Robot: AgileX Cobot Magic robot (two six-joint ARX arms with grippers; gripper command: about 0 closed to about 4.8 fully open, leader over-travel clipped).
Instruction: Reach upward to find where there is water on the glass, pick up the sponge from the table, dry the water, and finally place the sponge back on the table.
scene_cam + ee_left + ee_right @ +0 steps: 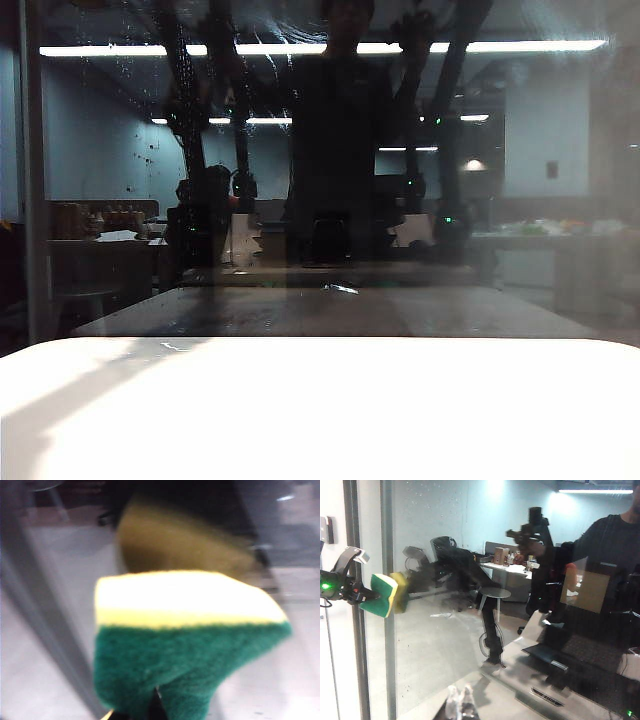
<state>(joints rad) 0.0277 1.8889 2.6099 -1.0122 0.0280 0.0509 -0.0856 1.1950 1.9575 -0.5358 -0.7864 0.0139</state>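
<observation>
My left gripper [155, 709] is shut on the sponge [185, 640], a yellow foam block with a dark green scouring face that fills the left wrist view. From the right wrist view the same sponge [381, 595] is held up at the glass [470, 555], beside the grey frame strip [387, 630], with its dim mirror image just behind it. Tiny whitish droplets of water [135, 80] speckle the upper left of the glass [400, 200]. My right gripper [460, 703] shows two pale fingertips close together, holding nothing. The white table [320, 420] lies below the pane.
The pane mirrors both dark arms, a standing person and long ceiling light bars. A grey vertical frame strip [30, 200] runs down the left edge. Beyond the glass are desks, a stool and boxes.
</observation>
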